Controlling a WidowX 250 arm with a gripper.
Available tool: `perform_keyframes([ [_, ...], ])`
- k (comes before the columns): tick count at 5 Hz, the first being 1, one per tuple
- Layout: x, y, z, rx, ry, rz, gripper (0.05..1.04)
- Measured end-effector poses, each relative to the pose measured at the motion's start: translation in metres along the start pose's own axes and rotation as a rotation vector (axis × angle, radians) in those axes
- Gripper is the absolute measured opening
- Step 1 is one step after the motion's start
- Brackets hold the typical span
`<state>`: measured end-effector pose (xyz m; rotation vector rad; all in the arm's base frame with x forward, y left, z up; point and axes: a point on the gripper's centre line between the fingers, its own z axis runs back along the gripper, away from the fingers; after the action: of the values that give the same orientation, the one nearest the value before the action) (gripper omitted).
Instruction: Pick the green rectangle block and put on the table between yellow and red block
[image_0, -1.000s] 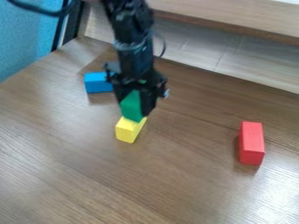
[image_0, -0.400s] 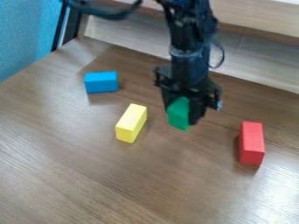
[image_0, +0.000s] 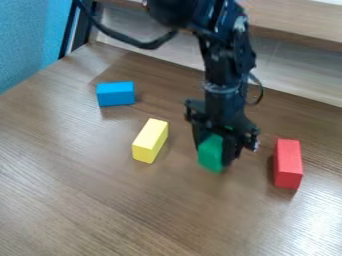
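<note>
My gripper (image_0: 215, 156) hangs over the middle of the table, shut on the green block (image_0: 210, 153), whose lower part sticks out below the fingers. Left of it lies the yellow block (image_0: 150, 140), and to its right the red block (image_0: 288, 164). The green block is between these two, touching neither. Whether its underside meets the table I cannot tell.
A blue block (image_0: 115, 94) lies on the wooden table (image_0: 133, 210) at the upper left, behind the yellow one. Along the table's back edge runs a light panel (image_0: 294, 75), with a wooden ledge above it.
The gripper has carried the green block rightward from above the yellow block, then a little further right and lower, toward the table. The yellow, red and blue blocks stayed where they were.
</note>
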<state>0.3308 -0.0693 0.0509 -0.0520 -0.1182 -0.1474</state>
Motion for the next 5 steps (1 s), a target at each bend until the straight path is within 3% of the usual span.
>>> perform_keyframes([
  [2, -0.006, 0.003, -0.018, 0.008, 0.03, 0.005, 0.591],
  [3, -0.007, 0.003, -0.02, 0.011, 0.027, 0.009, 0.656],
  [4, -0.01, 0.004, -0.021, 0.001, 0.042, 0.025, 0.948],
  [5, -0.009, 0.004, -0.001, -0.001, 0.007, 0.057, 1.003],
])
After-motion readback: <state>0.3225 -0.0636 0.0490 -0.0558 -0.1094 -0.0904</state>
